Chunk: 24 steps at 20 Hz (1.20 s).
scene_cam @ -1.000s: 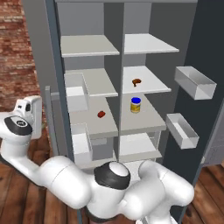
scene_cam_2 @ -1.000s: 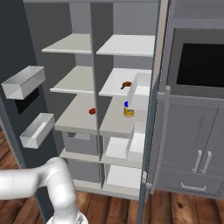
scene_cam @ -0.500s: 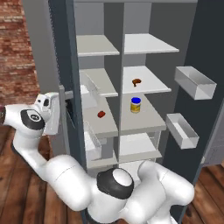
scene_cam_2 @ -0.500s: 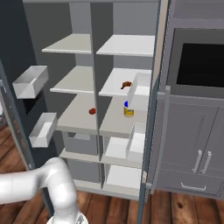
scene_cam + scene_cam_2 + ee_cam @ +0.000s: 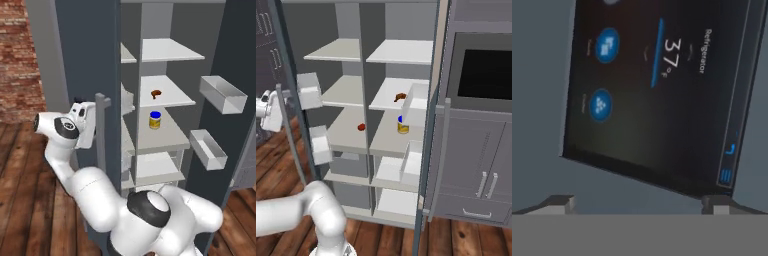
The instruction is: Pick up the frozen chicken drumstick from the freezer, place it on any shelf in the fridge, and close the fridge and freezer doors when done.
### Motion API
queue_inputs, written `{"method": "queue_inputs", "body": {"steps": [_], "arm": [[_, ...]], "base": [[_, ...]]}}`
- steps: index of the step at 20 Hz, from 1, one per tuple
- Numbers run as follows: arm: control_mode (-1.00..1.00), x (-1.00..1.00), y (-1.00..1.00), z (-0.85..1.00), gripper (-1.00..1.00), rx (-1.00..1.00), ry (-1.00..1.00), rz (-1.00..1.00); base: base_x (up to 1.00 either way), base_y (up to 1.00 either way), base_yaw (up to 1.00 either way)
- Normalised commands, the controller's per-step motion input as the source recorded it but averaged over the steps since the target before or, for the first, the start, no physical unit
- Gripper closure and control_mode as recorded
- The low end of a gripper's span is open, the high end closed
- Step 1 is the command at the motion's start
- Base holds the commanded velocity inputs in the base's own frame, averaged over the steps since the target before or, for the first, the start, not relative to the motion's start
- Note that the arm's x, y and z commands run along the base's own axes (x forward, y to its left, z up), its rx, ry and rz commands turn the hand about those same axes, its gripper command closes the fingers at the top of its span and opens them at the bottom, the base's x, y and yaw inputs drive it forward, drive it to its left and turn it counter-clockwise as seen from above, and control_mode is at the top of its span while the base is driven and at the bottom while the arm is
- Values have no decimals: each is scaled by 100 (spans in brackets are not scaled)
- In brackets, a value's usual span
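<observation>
The frozen chicken drumstick [image 5: 156, 93] [image 5: 400, 97], small and orange-brown, lies on the shelf [image 5: 175, 98] [image 5: 387, 100] second from the top in the right column. The left of the fridge and freezer doors [image 5: 92, 60] stands partly swung in, and its black panel [image 5: 657, 95] with blue lights faces the hand camera at close range. My gripper [image 5: 90, 122] [image 5: 273, 107] [image 5: 638, 202] is open against that door's outer face beside its bar handle [image 5: 102, 132], with nothing between the fingers. The right door [image 5: 432, 150] stands open.
A yellow jar with a blue lid [image 5: 155, 120] [image 5: 401, 127] stands one shelf below the drumstick. A small red lump [image 5: 361, 127] lies in the left column. Door bins [image 5: 222, 94] [image 5: 209, 149] jut from the open right door, and others [image 5: 308, 90] from the left door. Grey cabinets [image 5: 481, 165] stand to the right.
The left door has swung well inward with my hand pressed on it. In the left base view it now hides the left column and the red lump.
</observation>
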Motion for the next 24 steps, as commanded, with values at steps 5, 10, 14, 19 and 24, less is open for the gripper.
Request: {"method": "queue_inputs", "body": {"steps": [5, 10, 14, 19, 24], "arm": [[-100, 34, -81, 0, -100, 0, -1, -2], [-100, 71, -34, 0, -100, 0, -3, 0], [-100, 92, -1, 0, -100, 0, -6, 1], [-100, 93, 0, 0, -100, 0, -10, 9], [-100, 85, 0, 0, -100, 0, -12, 11]], "base": [[0, 0, 0], [0, 0, 0], [0, 0, 0], [0, 0, 0], [0, 0, 0]]}}
